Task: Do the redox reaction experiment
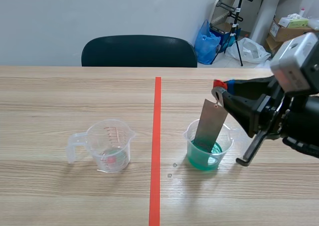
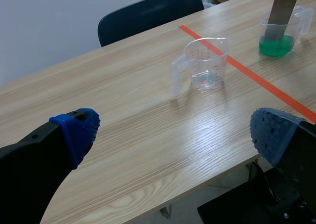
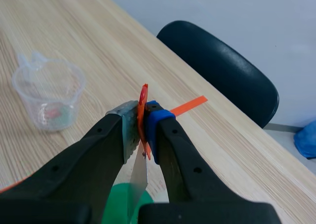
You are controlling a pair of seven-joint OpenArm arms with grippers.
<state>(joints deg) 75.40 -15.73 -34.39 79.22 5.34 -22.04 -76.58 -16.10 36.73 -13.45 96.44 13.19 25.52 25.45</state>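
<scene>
A clear beaker with green liquid (image 1: 206, 147) stands right of the red tape line. A grey metal strip (image 1: 211, 126) hangs tilted with its lower end dipped in the green liquid; it carries a small red tag (image 1: 219, 84) at its top. My right gripper (image 1: 223, 90) is shut on the strip's top end (image 3: 132, 135), above the green liquid (image 3: 118, 201). An empty clear measuring cup (image 1: 107, 145) stands left of the tape line, also seen ahead of my left gripper as the cup (image 2: 202, 66). My left gripper (image 2: 175, 130) stands open, high over the table's near edge, holding nothing.
A dark chair (image 1: 139, 51) stands at the table's far side. The red tape line (image 1: 156, 146) runs down the table's middle. Bags, boxes and a stand sit on the floor at the back right (image 1: 234, 31).
</scene>
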